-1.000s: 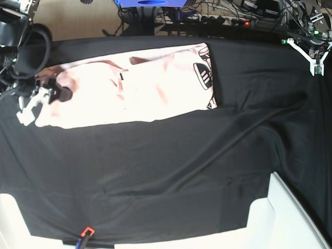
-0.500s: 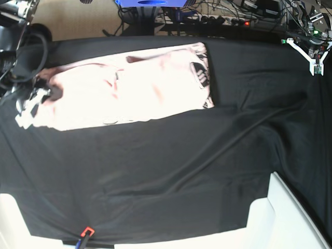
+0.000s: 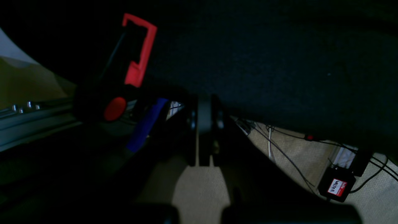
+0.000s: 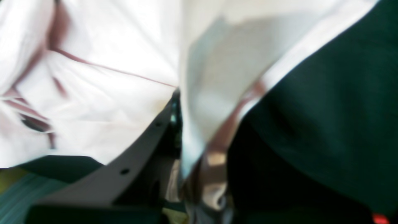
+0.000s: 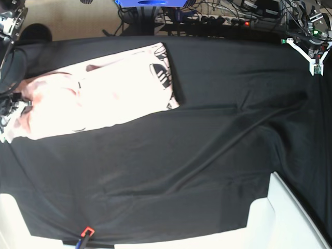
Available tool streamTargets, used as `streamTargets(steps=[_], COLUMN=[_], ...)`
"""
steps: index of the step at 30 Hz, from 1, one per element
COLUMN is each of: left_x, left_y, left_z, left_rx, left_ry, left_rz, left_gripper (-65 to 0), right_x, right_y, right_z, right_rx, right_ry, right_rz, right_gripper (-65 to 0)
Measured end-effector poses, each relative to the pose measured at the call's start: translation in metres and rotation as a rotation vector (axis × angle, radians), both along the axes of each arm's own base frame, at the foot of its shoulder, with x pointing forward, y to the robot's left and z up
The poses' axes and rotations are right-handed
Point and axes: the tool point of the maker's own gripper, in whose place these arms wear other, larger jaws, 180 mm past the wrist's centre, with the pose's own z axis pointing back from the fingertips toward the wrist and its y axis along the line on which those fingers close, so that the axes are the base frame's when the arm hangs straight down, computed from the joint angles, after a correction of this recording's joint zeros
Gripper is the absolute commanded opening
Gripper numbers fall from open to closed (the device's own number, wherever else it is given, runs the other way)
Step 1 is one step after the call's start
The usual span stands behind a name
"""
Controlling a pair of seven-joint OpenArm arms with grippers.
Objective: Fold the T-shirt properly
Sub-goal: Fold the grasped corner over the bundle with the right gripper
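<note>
My right hand (image 5: 14, 115) pinches the T-shirt (image 5: 122, 85) at one end and has dragged the long folded strip sideways across the black surface (image 5: 197, 171), likely repositioning it, while my left hand (image 5: 316, 66), well apart, is pressed together.

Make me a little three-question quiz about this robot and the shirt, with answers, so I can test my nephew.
1. Which gripper is pinching the T-shirt: left or right?
2. True or false: the cloth under the T-shirt is dark.
3. Fill in the blank: in the base view, the lettering that shows on the T-shirt is at the end ______ the gripper that pinches it.

Key: 1. The right gripper. 2. True. 3. away from
</note>
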Motion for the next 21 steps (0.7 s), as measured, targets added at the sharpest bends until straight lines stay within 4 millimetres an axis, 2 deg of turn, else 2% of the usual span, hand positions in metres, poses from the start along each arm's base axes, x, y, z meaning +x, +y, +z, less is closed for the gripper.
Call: streamTargets(steps=[5,13,19,21], left_x=[0.000,0.000,-0.001,-0.001], left_y=[-0.002,-0.002,-0.004,-0.007], left_z=[-0.001,-0.001,-0.003,-0.004], left_rx=[-0.005,-0.004,-0.009,-0.014], left_ry=[-0.002,0.000,0.001,-0.001], left_rz=[0.002,0.001,0.003,0.004], left_gripper=[-65.0,-65.0,-65.0,-65.0], right_x=[0.006,0.012,0.001,0.003], right_y=[0.005,0.015,0.046,0.055], right_z=[0.012,0.050,0.042,0.042], right_rx=[-0.203,-0.566,-0.675,-0.679], right_ry=[-0.041,-0.089,-0.076,-0.105], right_rz=[0.099,0.207,0.297,0.317], right_gripper=[-64.7,-64.7,-64.7,-64.7])
